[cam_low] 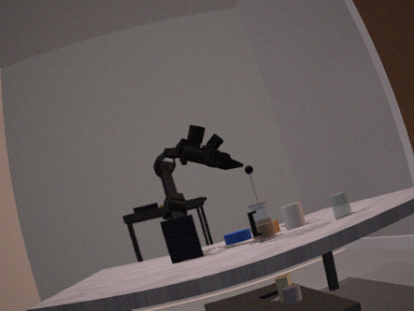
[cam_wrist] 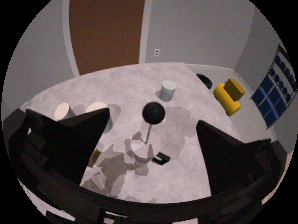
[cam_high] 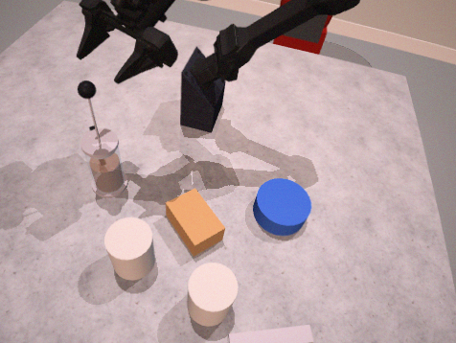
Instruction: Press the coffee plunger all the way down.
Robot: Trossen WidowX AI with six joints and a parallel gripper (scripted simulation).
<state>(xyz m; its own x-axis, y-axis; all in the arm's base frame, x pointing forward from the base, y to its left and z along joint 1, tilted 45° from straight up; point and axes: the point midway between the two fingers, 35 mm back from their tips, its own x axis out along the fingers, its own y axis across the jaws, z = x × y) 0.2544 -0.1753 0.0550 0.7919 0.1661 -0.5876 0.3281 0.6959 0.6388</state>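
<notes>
Currently, step: approach; the plunger is fully raised and nothing has pressed it yet.
Gripper: the gripper (cam_high: 122, 53) hangs above and just behind the plunger knob (cam_high: 86, 89), apart from it, jaws spread almost to their widest, holding nothing.
Press: the coffee press (cam_high: 102, 165) stands upright near the table's (cam_high: 374, 158) left side, its thin rod rising to the knob; a cream cylinder (cam_high: 129, 247) and an orange block (cam_high: 194, 221) sit nearby.
Next move: judged from this, bring the fingertips over the knob, close or settle on it, then push straight down along the rod so the press neither tips nor slides.
Exterior view: shows the height gap, with the gripper tip just beside the knob at nearly its level.
Wrist view: shows the knob (cam_wrist: 153, 112) centred between the two dark fingers, which the top view leaves unclear.
</notes>
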